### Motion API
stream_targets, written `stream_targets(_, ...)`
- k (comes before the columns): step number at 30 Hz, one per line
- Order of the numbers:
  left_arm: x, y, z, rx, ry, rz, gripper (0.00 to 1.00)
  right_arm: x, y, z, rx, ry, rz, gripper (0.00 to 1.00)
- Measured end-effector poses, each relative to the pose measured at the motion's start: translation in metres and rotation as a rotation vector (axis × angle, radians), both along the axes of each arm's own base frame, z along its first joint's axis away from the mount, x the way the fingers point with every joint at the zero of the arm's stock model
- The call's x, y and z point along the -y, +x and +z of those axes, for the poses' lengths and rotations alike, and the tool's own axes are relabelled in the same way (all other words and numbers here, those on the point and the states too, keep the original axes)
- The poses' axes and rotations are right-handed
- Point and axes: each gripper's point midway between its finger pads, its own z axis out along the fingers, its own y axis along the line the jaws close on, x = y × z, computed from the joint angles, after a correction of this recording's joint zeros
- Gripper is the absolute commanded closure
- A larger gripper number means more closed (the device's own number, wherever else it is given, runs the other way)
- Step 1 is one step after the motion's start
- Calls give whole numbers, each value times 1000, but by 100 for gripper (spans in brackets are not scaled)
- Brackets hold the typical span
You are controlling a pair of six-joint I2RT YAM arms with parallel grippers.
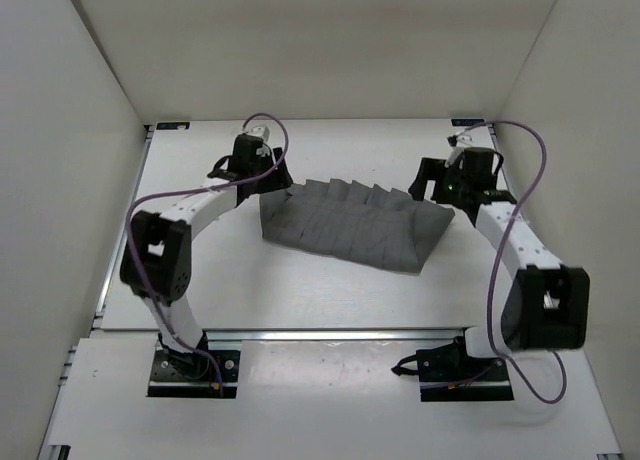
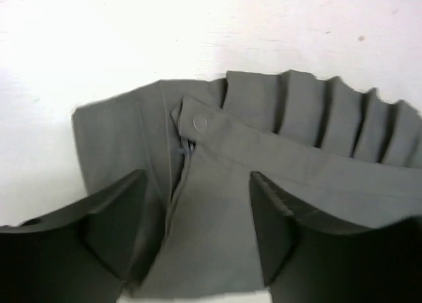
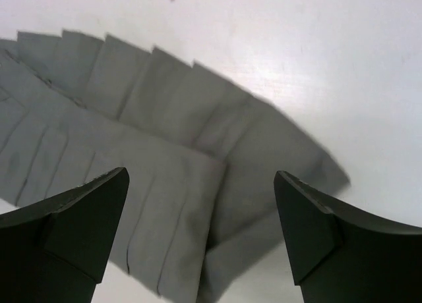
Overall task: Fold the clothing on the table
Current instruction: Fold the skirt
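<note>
The clothing (image 1: 350, 225) is lying about mid-bench (image 1: 300, 295), a dark grey pleated piece fanning out, doubled over so that an upper layer is resting on a lower one.

The left pincer (image 2: 198, 211) is hovering over the clothing's left end, its jaws spread wide and pinching nothing. Under it a flat band (image 2: 297, 168) is crossing the clothing, with a small round snap (image 2: 200, 123) at the band's end and a short open slit just below the snap.

The right pincer (image 3: 201, 214) is hovering over the clothing's right end, likewise spread and gripping nothing. The upper layer's edge is lying beneath the gap between its jaws, and a corner of the lower layer is poking out to the right.

Purple cables (image 1: 540, 180) are looping off both arms, one on each side of the clothing, neither touching it. White walls (image 1: 330, 50) are closing in to the clothing's left, right and far side. A metal rail (image 1: 330, 333) is running nearer than the clothing, between it and the arm bases. Two small blue tags (image 1: 172, 126) are sitting at the corners beyond the clothing; whatever is on them is too small to read.
</note>
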Motion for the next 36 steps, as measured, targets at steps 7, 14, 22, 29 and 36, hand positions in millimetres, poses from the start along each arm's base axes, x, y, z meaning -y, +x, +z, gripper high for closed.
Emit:
stream_targets(7,2,-47,32,94,52,-78,49,13,-93,-52,-145,7,-123,1)
stream_targets(14,1,-90,-26,-45,168,-149,42,11,-127,-95,-311,98,-193,1)
stream_targets(22,-21,-88,-43,-97,200,-108,46,-7,-113,-115,-370,166,-189,6)
stream_targets(29,-16,-91,-78,-190,242,-133,54,-15,-95,-119,-359,156,-167,46)
stream_targets(36,-6,-90,-89,-256,265,-155,86,-16,-95,-131,-400,158,-172,98)
